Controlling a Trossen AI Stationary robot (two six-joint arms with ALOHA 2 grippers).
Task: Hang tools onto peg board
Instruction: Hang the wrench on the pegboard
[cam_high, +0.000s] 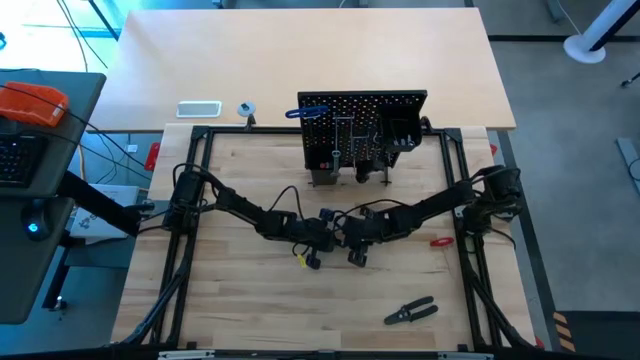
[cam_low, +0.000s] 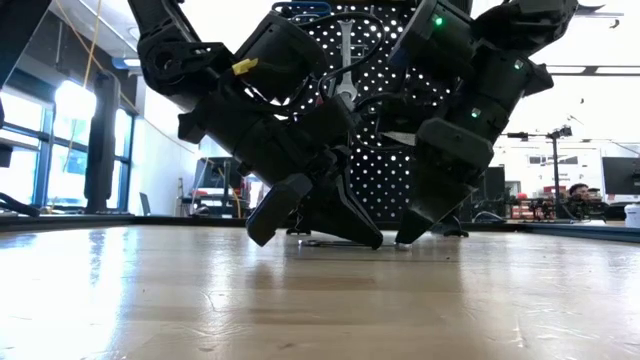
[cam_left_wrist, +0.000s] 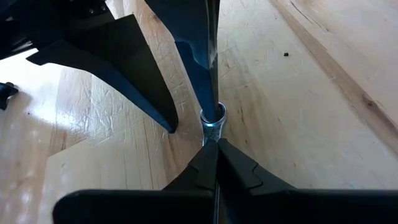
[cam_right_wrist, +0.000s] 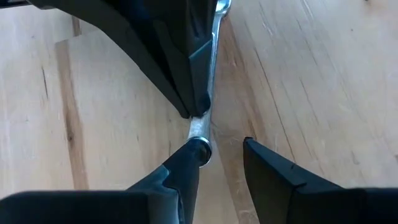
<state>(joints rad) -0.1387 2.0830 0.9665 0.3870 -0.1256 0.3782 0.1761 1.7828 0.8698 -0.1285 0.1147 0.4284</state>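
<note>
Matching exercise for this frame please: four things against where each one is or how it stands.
1. left gripper
2. right gripper
3. pliers
4. peg board

a. upright at the table's far edge
b. lying alone near the front edge
c. shut on the wrench
d. open, astride the wrench's end

Pairs: 1-c, 2-d, 3-b, 4-a

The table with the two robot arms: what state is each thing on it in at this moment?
Left hand: shut on the silver wrench, low at mid-table.
Right hand: fingers apart, astride the wrench's other end.
Silver wrench: flat on the table.
Peg board: upright, a few tools hung on it.
Black-handled pliers: lying on the table, untouched.
Red tool: lying near the right arm.
</note>
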